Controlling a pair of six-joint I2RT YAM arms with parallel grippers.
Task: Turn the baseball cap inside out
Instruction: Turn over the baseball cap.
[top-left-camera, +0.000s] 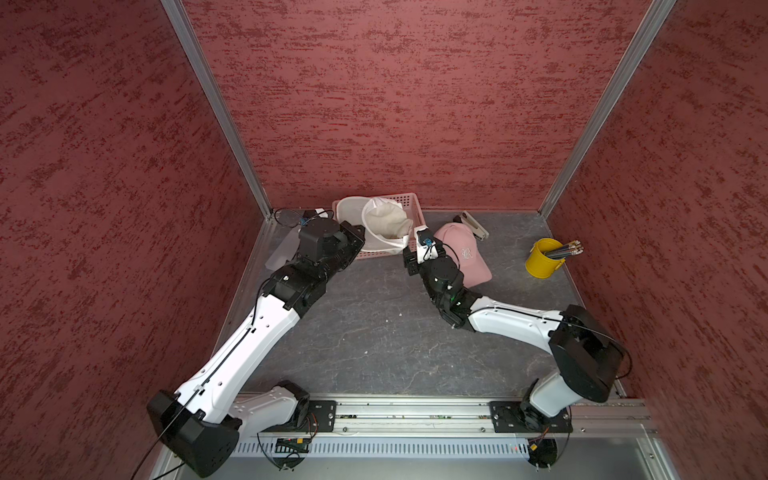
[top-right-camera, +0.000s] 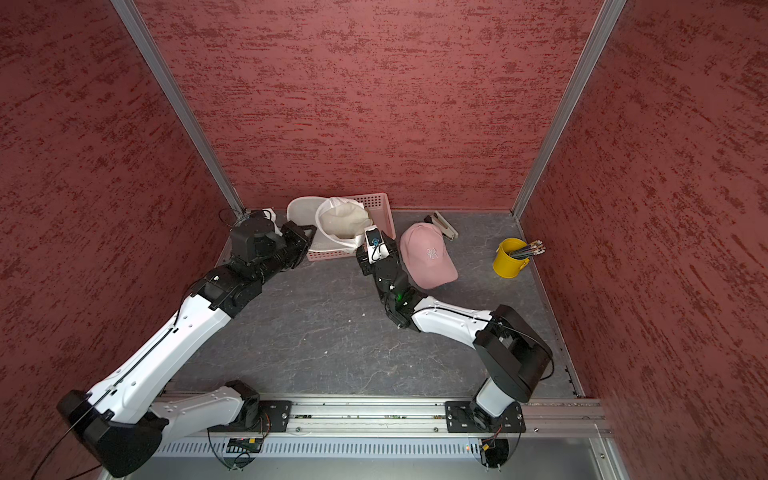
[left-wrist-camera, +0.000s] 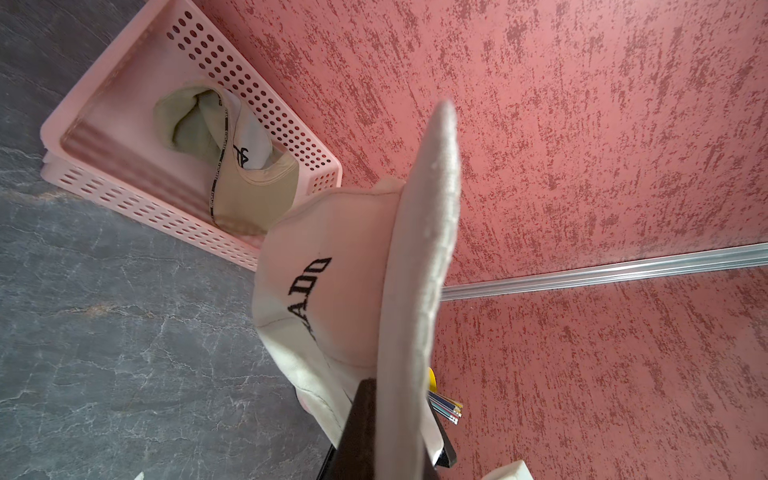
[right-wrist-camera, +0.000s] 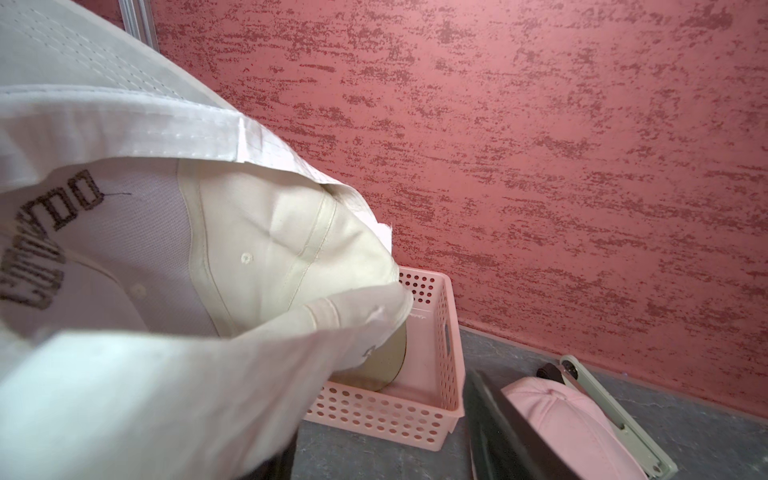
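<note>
Mottled red walls enclose a grey, veined table. The left fingers pinch the stiff brim of the white cap, held above a perforated pink basket containing a beige cap. Its soft sweatband drapes over the right fingers; whether they grip it I cannot tell. Rightward lie a pink cap, a stapler and a yellow bucket of pencils.

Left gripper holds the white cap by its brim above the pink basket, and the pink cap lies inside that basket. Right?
Not quite: the pink cap lies on the table beside the basket, not inside it, as both top views show. The left gripper does hold the white cap by its brim above the basket.
</note>
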